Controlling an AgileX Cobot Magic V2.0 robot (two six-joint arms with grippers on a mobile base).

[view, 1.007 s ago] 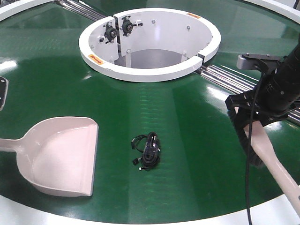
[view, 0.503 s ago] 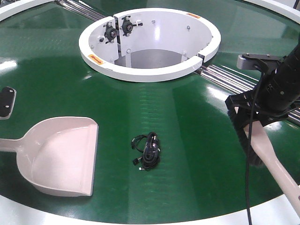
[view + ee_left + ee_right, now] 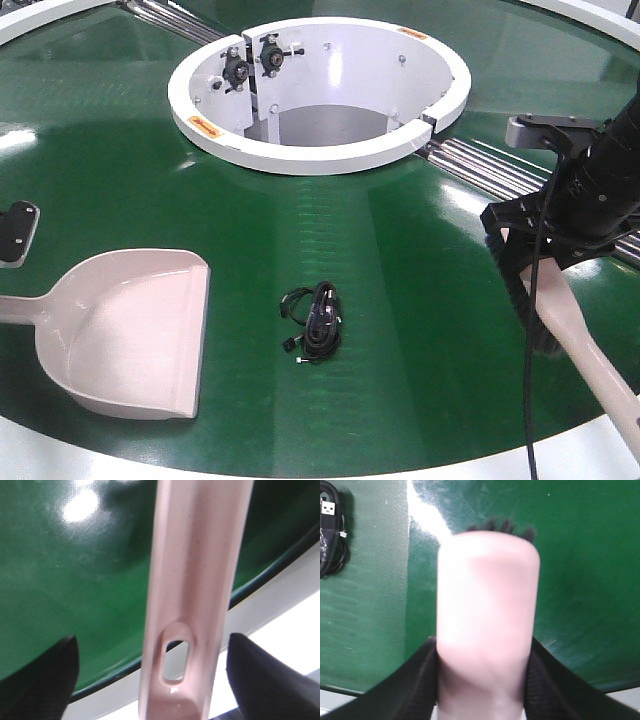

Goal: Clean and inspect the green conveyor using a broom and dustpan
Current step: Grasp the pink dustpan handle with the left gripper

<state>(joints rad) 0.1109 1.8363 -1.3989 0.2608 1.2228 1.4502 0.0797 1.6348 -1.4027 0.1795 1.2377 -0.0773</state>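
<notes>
The green conveyor [image 3: 420, 290] fills the front view. The beige-pink dustpan [image 3: 130, 330] lies flat on it at the left, its handle running off the left edge. My left gripper [image 3: 15, 233] shows at that edge, just above the handle. In the left wrist view it [image 3: 155, 680] is open, its black fingertips [image 3: 45, 677] on either side of the dustpan handle [image 3: 195, 570] without touching it. My right gripper [image 3: 530, 265] is shut on the beige broom [image 3: 585, 345] at the right. The right wrist view shows the broom [image 3: 487, 610] clamped, with black bristles [image 3: 505, 527] at its far end.
A coiled black cable [image 3: 315, 320] lies on the belt between dustpan and broom, and shows in the right wrist view [image 3: 331, 530]. The white central ring housing [image 3: 320, 150] stands behind, with steel rollers [image 3: 480, 165] beside it. The white rim [image 3: 300, 468] runs along the near edge.
My left gripper has moved nearer and slightly right along the left edge, closer to the dustpan handle. The right arm, broom, dustpan and cable have not moved.
</notes>
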